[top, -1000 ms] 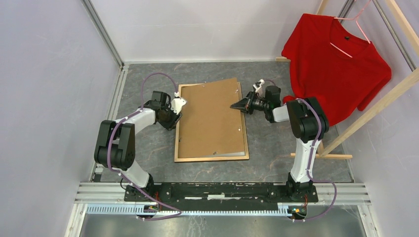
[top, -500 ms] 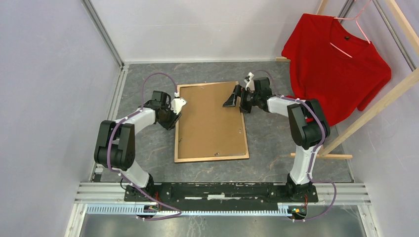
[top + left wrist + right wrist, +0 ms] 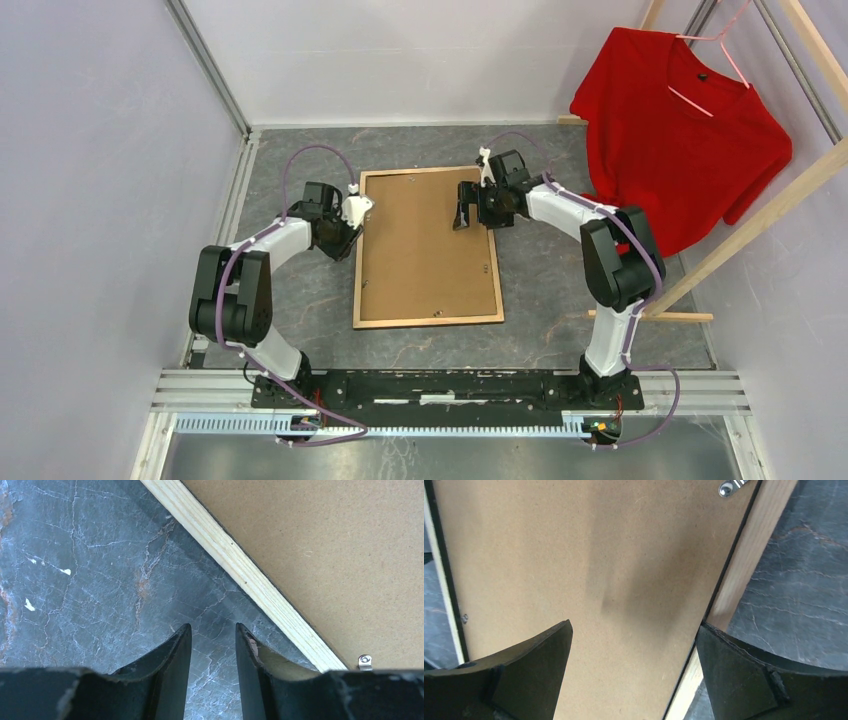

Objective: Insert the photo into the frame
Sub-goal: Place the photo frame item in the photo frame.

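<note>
Frame (image 3: 428, 321) wood-side up on desk (image 3: 540, 300) (backing board (image 3: 425, 250) in it), right claw (image 3: 634, 625) spread wide over right rail, left claw (image 3: 212, 627) part-spread, empty, beside left rail

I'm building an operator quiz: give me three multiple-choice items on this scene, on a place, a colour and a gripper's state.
1. Where is the right gripper? A. Over the flat brown backing board, by the light wooden frame's right rail. B. Left of the frame. C. At its own base.
2. What colour is the hanging long-sleeved garment? A. Blue. B. Green. C. Red.
3. The right gripper's jaws are: A. shut on a photo. B. wide open, empty. C. shut on a rail.
Key: 1A, its camera looks down on board and rail; 2C, plainly red; 3B, wide gap, nothing between.
</note>
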Controlling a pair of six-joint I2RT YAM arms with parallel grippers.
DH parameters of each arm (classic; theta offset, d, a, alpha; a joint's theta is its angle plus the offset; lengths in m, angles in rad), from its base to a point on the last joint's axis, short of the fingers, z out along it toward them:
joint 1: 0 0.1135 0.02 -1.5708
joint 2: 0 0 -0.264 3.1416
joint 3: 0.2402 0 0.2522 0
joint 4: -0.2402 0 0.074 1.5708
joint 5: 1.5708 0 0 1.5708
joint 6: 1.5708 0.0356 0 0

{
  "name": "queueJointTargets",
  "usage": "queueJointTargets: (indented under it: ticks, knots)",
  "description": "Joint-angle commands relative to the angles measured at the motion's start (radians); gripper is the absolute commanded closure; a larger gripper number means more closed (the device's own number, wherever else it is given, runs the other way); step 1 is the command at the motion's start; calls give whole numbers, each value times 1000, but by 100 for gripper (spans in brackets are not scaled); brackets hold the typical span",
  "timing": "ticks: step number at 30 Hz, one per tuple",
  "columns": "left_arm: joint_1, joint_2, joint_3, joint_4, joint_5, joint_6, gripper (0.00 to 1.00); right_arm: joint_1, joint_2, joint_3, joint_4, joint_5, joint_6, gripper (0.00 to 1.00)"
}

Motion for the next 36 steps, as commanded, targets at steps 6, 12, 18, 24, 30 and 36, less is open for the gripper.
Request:
queueJointTargets:
  ticks: [6, 12, 18, 24, 30, 36]
  knots:
    - [21, -42, 23, -7, 12, 23, 55, 27, -69, 152, -184, 156, -109, 2]
    - [26, -49, 26, -18, 26, 20, 54, 18, -166, 111, -123, 158, -125, 2]
    - [28, -63, 41, -68, 94, 4, 50, -68, -196, -38, 69, -84, -12, 2]
    - [29, -69, 46, -118, 183, -16, 45, 94, -427, -223, 202, 290, -55, 2]
    - [38, -57, 95, -183, 273, -44, 47, -13, -461, -494, 592, -46, 243, 2]
    - [43, -25, 102, -193, 336, -101, 54, 204, -499, -579, 748, 68, 225, 31]
